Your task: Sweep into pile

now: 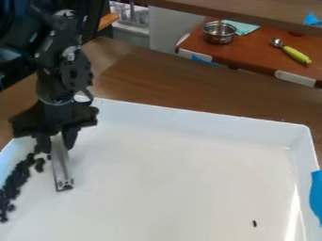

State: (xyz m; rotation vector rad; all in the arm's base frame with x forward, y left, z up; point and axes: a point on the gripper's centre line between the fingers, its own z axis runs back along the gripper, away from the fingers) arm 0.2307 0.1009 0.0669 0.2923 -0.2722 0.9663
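The claw (56, 140) is closed around a flat metal tool (61, 164), which hangs down from it over the left part of the white tray (207, 115); I cannot tell if the tool touches the tray's floor. Just beside the tool, along the left edge of the view, the dark pieces (14, 182) lie in a long uneven band. One single dark piece (254, 223) is well apart from them, at the lower right. Blue tape (316, 195) is on the tray's right side.
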